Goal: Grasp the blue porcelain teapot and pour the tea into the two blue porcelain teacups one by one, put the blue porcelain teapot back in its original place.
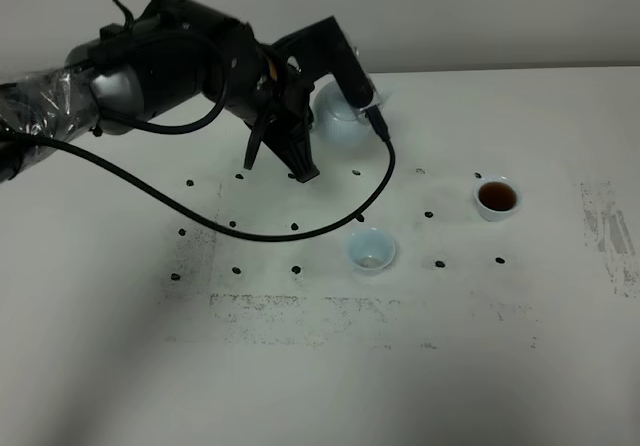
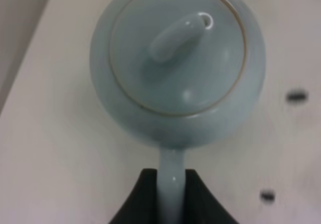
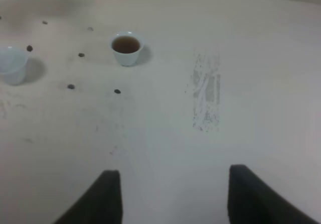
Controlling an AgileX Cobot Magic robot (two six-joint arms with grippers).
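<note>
The blue porcelain teapot (image 1: 338, 126) is over the back middle of the white table, partly hidden by my left gripper (image 1: 362, 101). In the left wrist view the teapot (image 2: 175, 68) shows from above with its knobbed lid, upright. My left gripper (image 2: 172, 196) is shut on its loop handle. The pot is lifted off the table. One blue teacup (image 1: 497, 198) at the right holds dark tea. The other teacup (image 1: 371, 250) stands nearer the front and looks almost empty. My right gripper (image 3: 173, 199) is open and empty over bare table, with both cups (image 3: 126, 47) (image 3: 11, 66) beyond it.
Small black dots (image 1: 429, 214) mark the table around the cups. A black cable (image 1: 300, 231) loops from the left arm across the table towards the near cup. Grey scuffed patches lie at the front (image 1: 330, 311) and at the right (image 1: 605, 226).
</note>
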